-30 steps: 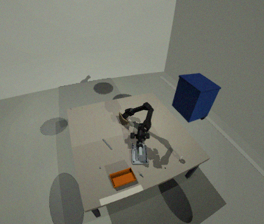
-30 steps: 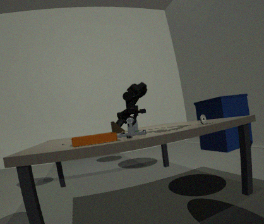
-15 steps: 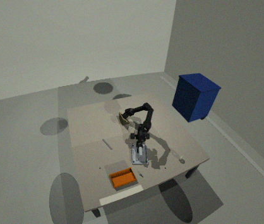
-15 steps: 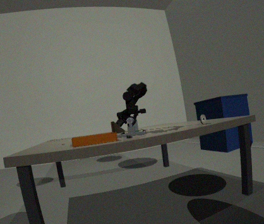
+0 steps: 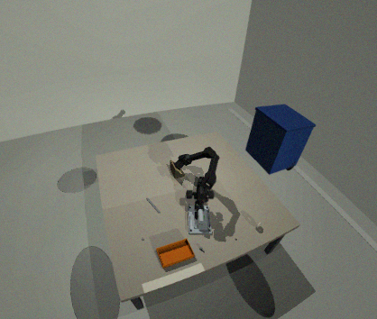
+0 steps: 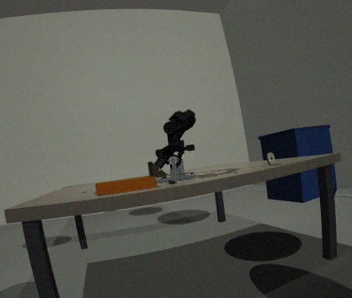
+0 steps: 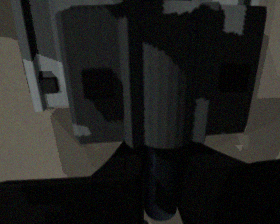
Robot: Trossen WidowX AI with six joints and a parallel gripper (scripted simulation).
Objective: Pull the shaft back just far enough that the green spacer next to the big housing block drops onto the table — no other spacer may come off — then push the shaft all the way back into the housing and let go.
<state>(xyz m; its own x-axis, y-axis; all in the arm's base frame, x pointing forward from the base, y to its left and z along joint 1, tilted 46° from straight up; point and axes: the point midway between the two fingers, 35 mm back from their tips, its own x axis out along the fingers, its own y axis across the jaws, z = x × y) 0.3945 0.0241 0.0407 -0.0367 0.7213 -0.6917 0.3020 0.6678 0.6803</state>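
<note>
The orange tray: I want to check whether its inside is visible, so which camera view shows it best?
The top view, which shows the orange tray's floor and walls. The exterior view shows mainly its outer side; the wrist view doesn't show it.

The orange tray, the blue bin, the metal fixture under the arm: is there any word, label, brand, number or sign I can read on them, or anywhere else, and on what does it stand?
None can be read in any view.
Orange tray: no lettering visible.
Blue bin: no lettering visible.
Metal fixture: too small and dim to rule out fine markings.
</note>
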